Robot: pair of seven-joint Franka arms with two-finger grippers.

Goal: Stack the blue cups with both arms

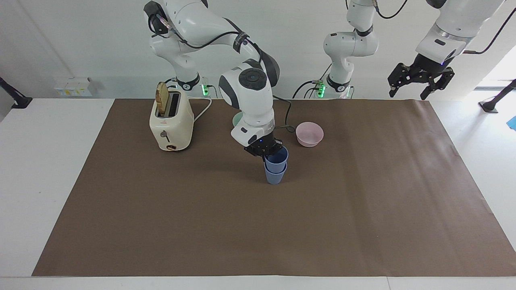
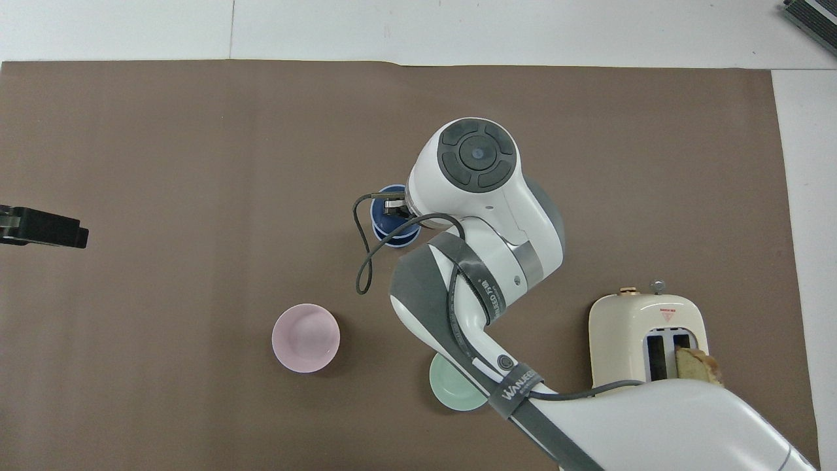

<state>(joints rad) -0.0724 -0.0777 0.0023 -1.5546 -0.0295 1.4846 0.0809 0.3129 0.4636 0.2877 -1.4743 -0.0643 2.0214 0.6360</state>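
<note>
Because the right gripper (image 1: 269, 153) pinches the upper blue cup (image 1: 276, 156) by its rim to seat it in the lower blue cup (image 1: 275, 175) mid-surface, the left gripper (image 1: 419, 82) waits open, raised over its own table end.

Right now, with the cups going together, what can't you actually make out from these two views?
- Overhead view: the right arm's wrist covers part of the blue cups, so how deep the upper one sits is unreadable.
- Overhead view: the same arm hides part of the green bowl.
- Facing view: the right gripper blocks its contact with the upper cup's rim.
</note>
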